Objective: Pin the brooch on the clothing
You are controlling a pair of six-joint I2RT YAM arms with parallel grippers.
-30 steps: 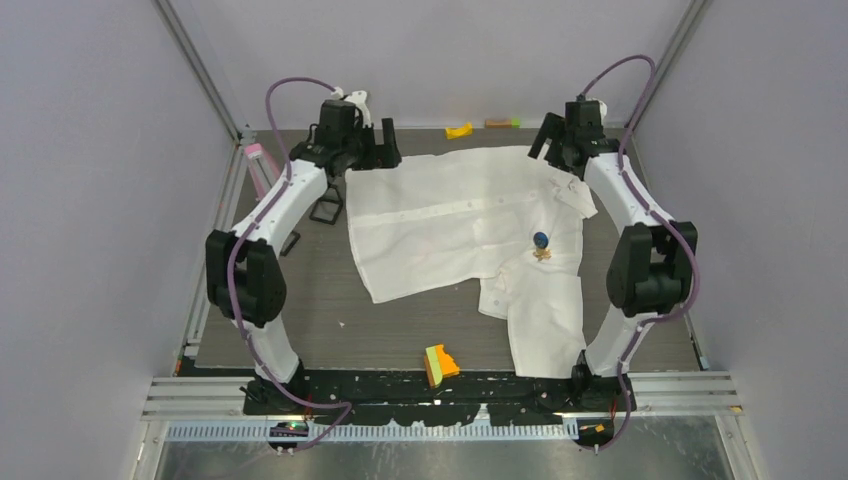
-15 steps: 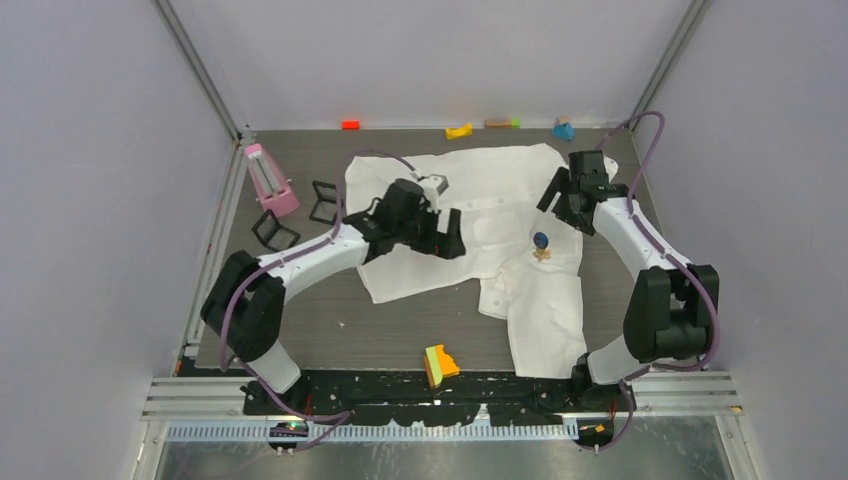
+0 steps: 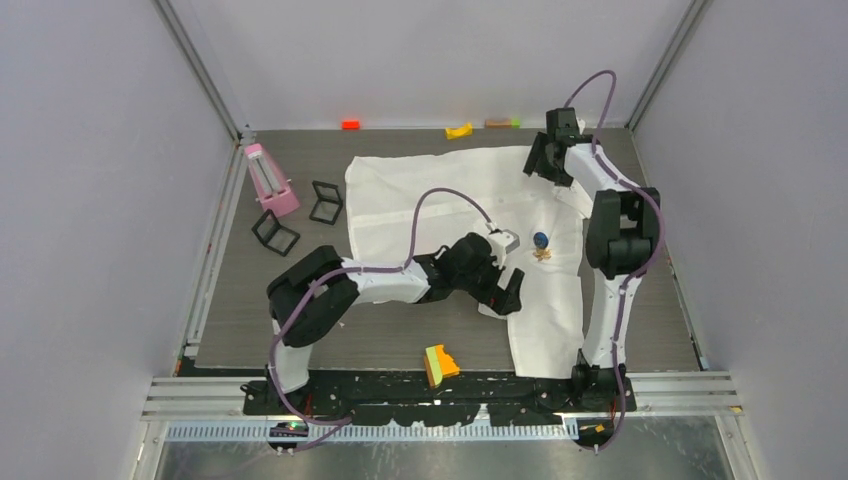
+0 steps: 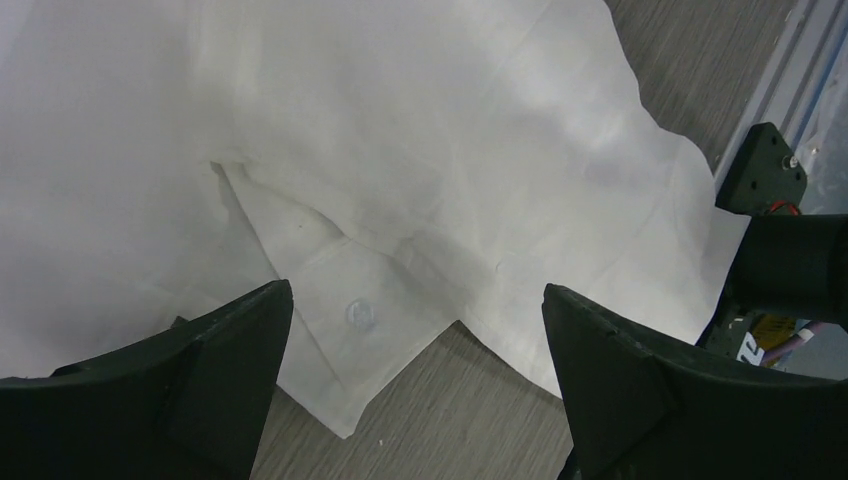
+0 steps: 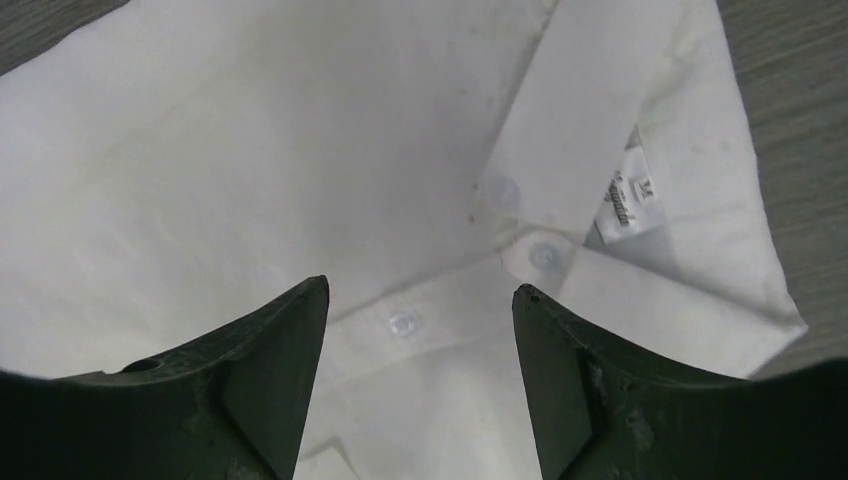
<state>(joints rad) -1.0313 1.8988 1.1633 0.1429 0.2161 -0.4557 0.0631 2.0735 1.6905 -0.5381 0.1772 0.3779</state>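
Observation:
The white shirt (image 3: 450, 215) lies spread on the table, its collar at the back right. The brooch (image 3: 541, 243), a dark-blue round part with a small gold part, rests on the shirt's right side. My left gripper (image 3: 510, 293) is open and empty, low over the shirt's front hem, just front-left of the brooch. In the left wrist view (image 4: 415, 385) it frames a hem corner with a button (image 4: 358, 313). My right gripper (image 3: 538, 168) is open and empty above the collar (image 5: 640, 270), with a placket button (image 5: 403, 322) between its jaws. The brooch is out of both wrist views.
A pink object (image 3: 268, 180) and two small black-framed boxes (image 3: 325, 202) (image 3: 274, 232) sit left of the shirt. Coloured blocks (image 3: 459, 130) (image 3: 350, 124) lie along the back wall. A yellow-green-orange block (image 3: 440, 363) lies at the front edge. The right arm's base (image 4: 790, 270) stands near the shirt's front right.
My left arm swung from the back left, across the shirt, to its front hem near the brooch. My right gripper dipped toward the brooch, then returned to the collar at the back.

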